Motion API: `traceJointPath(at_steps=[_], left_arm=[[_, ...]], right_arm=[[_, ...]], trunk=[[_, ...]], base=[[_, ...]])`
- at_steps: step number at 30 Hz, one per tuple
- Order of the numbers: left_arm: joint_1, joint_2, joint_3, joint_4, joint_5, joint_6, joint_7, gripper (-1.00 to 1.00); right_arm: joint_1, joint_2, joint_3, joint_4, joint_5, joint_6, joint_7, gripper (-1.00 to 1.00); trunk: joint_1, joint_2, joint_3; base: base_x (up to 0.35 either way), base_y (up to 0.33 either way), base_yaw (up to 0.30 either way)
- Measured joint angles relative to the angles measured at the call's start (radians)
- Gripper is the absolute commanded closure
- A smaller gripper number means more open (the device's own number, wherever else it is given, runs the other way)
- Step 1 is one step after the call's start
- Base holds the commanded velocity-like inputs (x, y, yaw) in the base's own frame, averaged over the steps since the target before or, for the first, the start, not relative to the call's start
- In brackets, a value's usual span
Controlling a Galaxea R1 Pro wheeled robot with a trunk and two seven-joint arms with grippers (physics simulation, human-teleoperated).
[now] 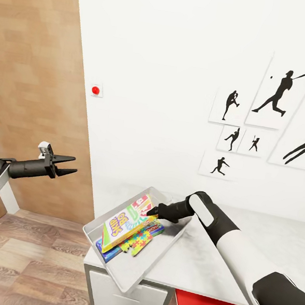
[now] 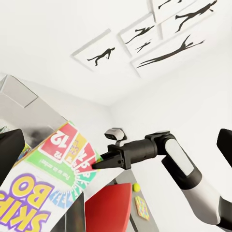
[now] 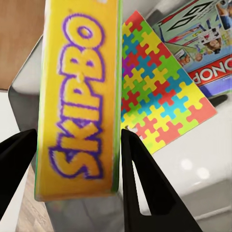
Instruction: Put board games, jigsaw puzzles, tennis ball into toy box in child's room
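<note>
Pale grey table [image 1: 234, 262] over white drawers [image 1: 123, 299], toy box [image 1: 128, 266] at its corner.

Toys crowd the toy box [image 1: 167, 252] floor near its left wall; its right side lies bare

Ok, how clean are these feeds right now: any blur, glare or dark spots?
Head view: sharp, evenly lit, soft shadow inside the toy box. Right wrist view: the Skip-Bo box is close and blurred, with two glare spots on the bin floor. Left wrist view: a bit soft, no glare.
</note>
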Motion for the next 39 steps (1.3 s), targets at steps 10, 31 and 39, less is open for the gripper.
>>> traceJointPath(at_steps=[10,31,39], left_arm=[[0.0,0.001,0.0,0.0,0.0,0.0,0.0,-1.0],[0.0,0.0,0.001,0.0,0.0,0.0,0.0,-1.0],[0.0,0.0,0.005,0.0,0.0,0.0,0.0,-1.0]], right_arm=[[0.001,-0.015,-0.003,-0.004,-0.002,0.0,0.002,-1.0],[0.001,-0.027,-0.012,-0.016,-0.004,-0.121,0.016,-1.0],[0.002,-0.041,-0.067,-0.017,-0.004,-0.204,0.07,-1.0]], trunk=[[0.0,0.0,0.0],[0.0,0.0,0.0],[0.0,0.0,0.0]], base=[[-0.072,0.0,0.0],[-0.049,0.0,0.0],[-0.023,0.0,0.0]])
